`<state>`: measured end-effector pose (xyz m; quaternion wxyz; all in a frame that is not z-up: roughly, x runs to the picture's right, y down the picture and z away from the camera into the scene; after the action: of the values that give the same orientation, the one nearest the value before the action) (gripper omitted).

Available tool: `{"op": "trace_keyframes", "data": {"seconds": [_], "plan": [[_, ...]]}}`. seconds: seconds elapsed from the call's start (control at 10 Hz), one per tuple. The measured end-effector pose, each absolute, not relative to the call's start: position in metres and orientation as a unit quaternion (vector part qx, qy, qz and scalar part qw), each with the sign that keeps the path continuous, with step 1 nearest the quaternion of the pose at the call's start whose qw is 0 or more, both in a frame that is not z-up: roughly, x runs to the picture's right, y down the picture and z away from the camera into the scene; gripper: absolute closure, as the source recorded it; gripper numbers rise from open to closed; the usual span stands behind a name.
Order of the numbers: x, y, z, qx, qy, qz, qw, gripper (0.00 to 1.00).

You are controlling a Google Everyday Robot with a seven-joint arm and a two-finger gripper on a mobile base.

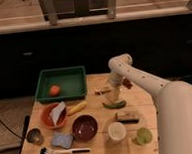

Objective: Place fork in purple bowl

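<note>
Reaching in from the right, a white robot arm bends at its elbow and drops its gripper low over the middle of a wooden tabletop. Whether the gripper is spread or closed cannot be made out.

The fork is a small, slim, pale silvery-yellow utensil with a darker end. It lies flat on the tabletop just left of the gripper, pointing roughly sideways. Whether the two touch cannot be told.

The purple bowl sits nearer the front edge, well apart from the fork. It is round, deep and dark maroon, with a glossy reddish inside.

A curved green vegetable lies just in front of the gripper. A white cup stands right of the purple bowl. An orange bowl stands left of it, and a yellow piece lies beside that bowl. A green tray at the back left holds a small orange fruit. Along the front left are a grey metal cup, a blue sponge and a black-handled brush.
</note>
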<state>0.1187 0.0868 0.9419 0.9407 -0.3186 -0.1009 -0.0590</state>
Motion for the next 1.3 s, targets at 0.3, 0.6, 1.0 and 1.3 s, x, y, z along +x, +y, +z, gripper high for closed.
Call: {"op": "trace_keyframes", "data": {"seconds": [0.3, 0.6, 1.0, 1.3], "plan": [[0.112, 0.099, 0.948, -0.332, -0.106, -0.071, 0.935, 0.52], [0.108, 0.105, 0.949, -0.338, -0.109, -0.074, 0.932, 0.8], [0.107, 0.106, 0.946, -0.341, -0.11, -0.076, 0.93, 1.0], [0.105, 0.111, 0.947, -0.346, -0.115, -0.075, 0.928, 1.0]]}}
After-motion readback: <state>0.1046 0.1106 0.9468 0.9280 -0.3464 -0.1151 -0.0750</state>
